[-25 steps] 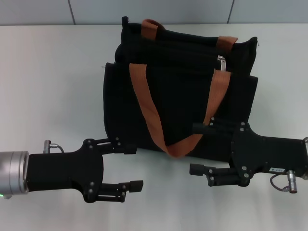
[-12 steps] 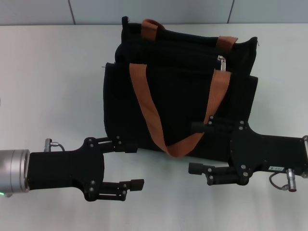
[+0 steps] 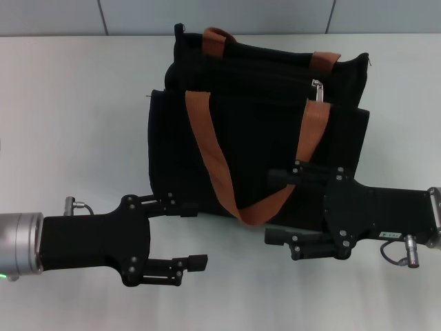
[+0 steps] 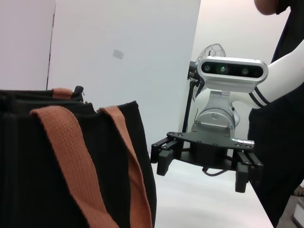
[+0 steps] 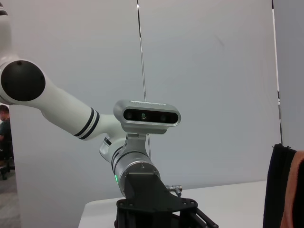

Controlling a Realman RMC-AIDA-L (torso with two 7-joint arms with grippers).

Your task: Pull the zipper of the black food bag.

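The black food bag (image 3: 255, 141) stands at the table's middle, with two orange-brown strap handles (image 3: 207, 148). The silvery zipper pull (image 3: 318, 90) hangs near the right end of the bag's top edge. My right gripper (image 3: 271, 207) is open and empty, low at the bag's near right side, its far finger over the bag's front panel. My left gripper (image 3: 195, 236) is open and empty, just in front of the bag's near left corner. The left wrist view shows the bag (image 4: 28, 180) close by and the right gripper (image 4: 202, 173) beyond it.
The white table (image 3: 76, 124) stretches to both sides of the bag, up to a grey wall (image 3: 55, 15) behind. The right wrist view shows the left arm's wrist (image 5: 142, 190) and a sliver of the bag (image 5: 280, 190).
My right gripper has moved a little to the left and farther in, closer to the bag's front. My left gripper has hardly moved. The bag and zipper pull are as before.
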